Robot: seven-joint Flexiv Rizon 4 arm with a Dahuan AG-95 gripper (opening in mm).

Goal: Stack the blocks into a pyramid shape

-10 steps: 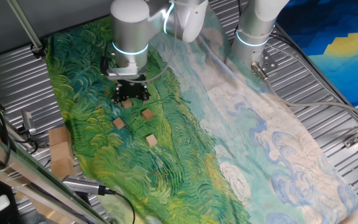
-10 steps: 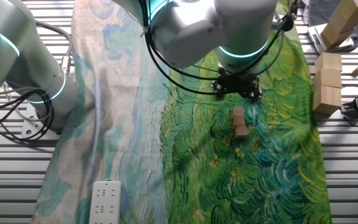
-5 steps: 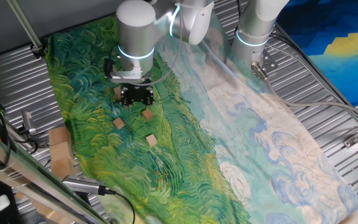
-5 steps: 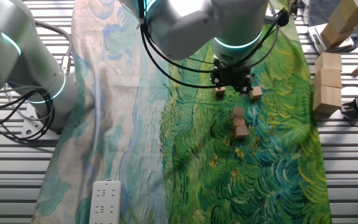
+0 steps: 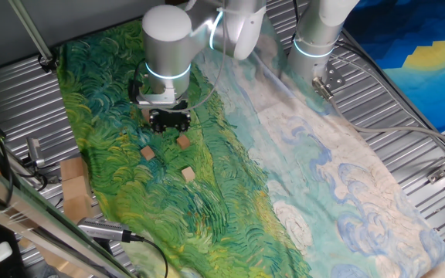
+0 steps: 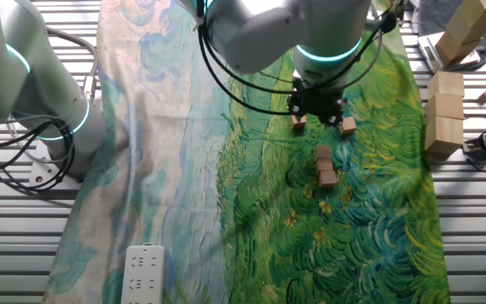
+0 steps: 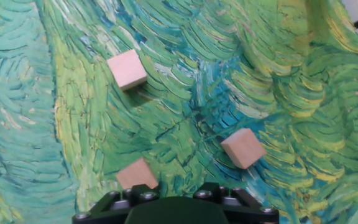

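Observation:
Several small light-brown wooden blocks lie loose on the green painted cloth (image 5: 230,177). In one fixed view I see three of the blocks (image 5: 182,141) (image 5: 147,154) (image 5: 187,174). The other fixed view shows two blocks (image 6: 299,124) (image 6: 348,127) just below the gripper (image 6: 315,107), and more blocks (image 6: 323,153) (image 6: 327,177) touching in a short row. My gripper (image 5: 168,121) hovers low over the cloth, fingers spread, holding nothing. The hand view shows three separate blocks (image 7: 127,68) (image 7: 243,148) (image 7: 137,174); the fingertips are out of frame.
A second robot arm (image 5: 315,35) stands at the back. Larger wooden pieces (image 6: 445,110) sit off the cloth on the metal grating, and a tan piece (image 5: 74,189) lies at the cloth's edge. A white power strip (image 6: 142,272) lies on the cloth's pale end.
The gripper has shifted sideways over the last second, uncovering two blocks that it hid before. The blocks themselves have not moved.

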